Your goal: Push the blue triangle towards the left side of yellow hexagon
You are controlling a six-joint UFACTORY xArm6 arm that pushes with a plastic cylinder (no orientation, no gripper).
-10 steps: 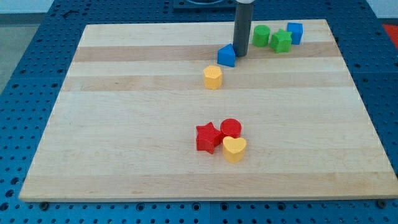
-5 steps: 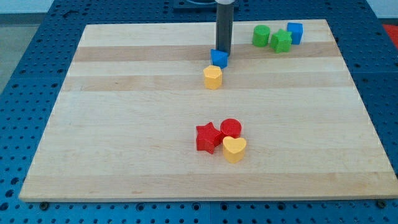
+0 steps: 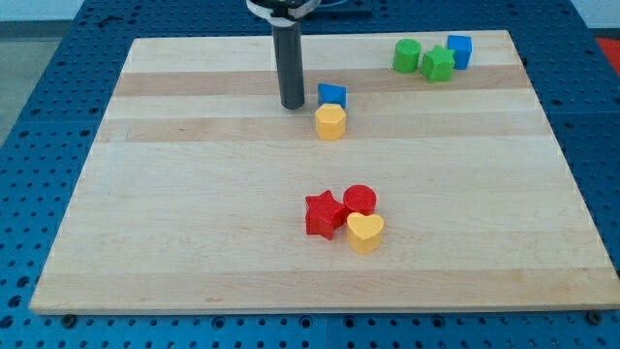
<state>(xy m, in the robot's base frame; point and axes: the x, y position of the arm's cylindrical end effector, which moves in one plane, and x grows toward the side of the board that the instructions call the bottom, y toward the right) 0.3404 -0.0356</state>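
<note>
one wooden board carries everything. my tip is a bare rod end with no jaws, standing just left of the blue triangle, apart from it. the blue triangle touches the far side of the yellow hexagon, not its left.

We see a brightly and evenly lit scene, the light seeming to fall from overhead. The pale wooden board shows no glare. Shadows are faint and short, hugging the red star block and the dark rod. Focus stays sharp from near edge to far.
</note>
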